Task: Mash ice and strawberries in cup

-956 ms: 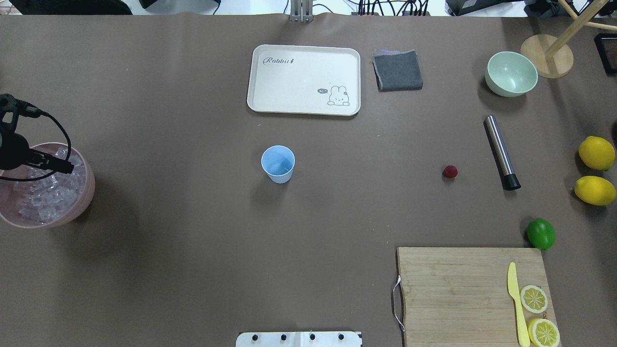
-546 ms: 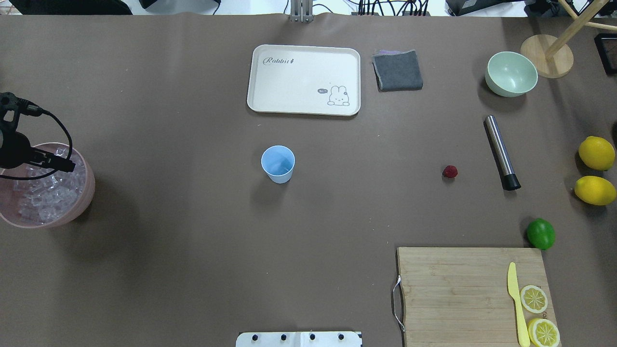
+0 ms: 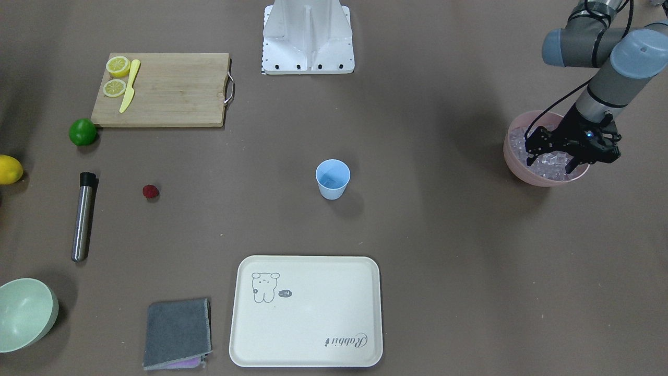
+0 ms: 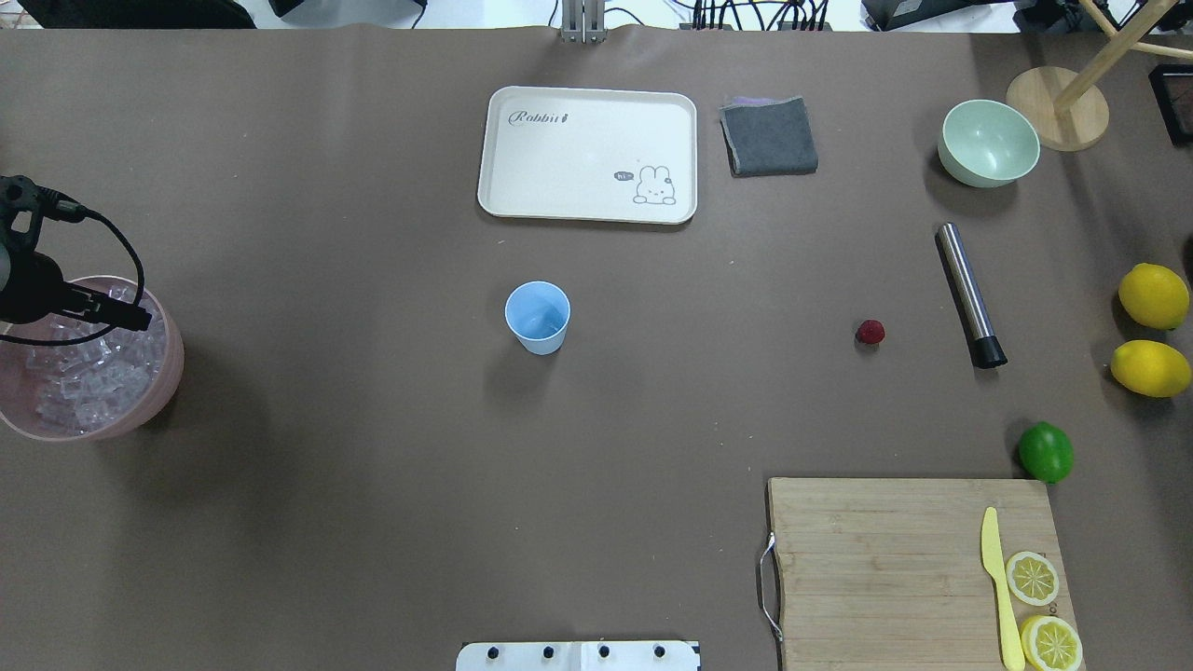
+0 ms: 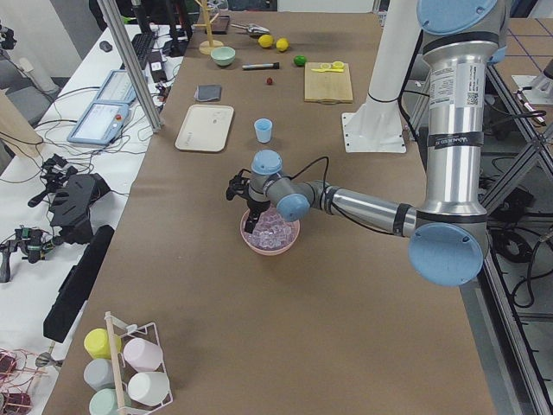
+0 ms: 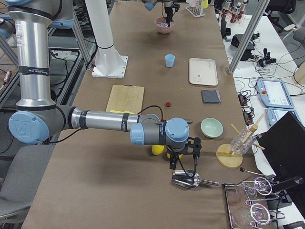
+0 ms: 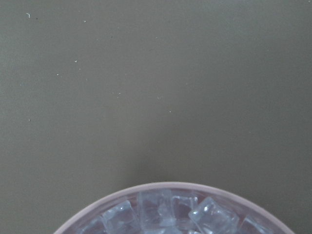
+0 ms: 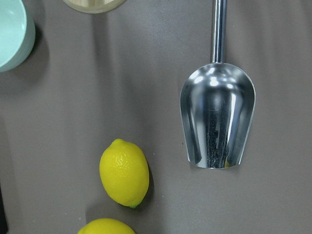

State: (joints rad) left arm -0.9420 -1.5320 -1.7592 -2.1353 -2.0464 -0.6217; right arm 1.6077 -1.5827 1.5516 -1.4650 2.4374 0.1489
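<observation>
The light-blue cup (image 4: 538,317) stands upright and empty mid-table. The ice (image 4: 89,373) fills a pink bowl (image 4: 158,391) at the table's left end, and the left wrist view shows cubes (image 7: 165,214) under its rim. My left gripper (image 3: 553,163) hangs over that bowl, open, with its fingertips down among the top cubes. One dark-red strawberry (image 4: 870,332) lies on the table far to the cup's right. My right gripper (image 6: 183,164) shows only in the exterior right view, above a metal scoop (image 8: 218,117). It is open.
A steel muddler (image 4: 970,294) lies right of the strawberry. Behind the cup are a cream tray (image 4: 587,154), a grey cloth (image 4: 769,137) and a pale green bowl (image 4: 988,143). Two lemons (image 4: 1153,295), a lime (image 4: 1045,452) and a cutting board (image 4: 895,559) sit at the right.
My left gripper has shifted very slightly over the ice bowl. Nothing else has moved.
</observation>
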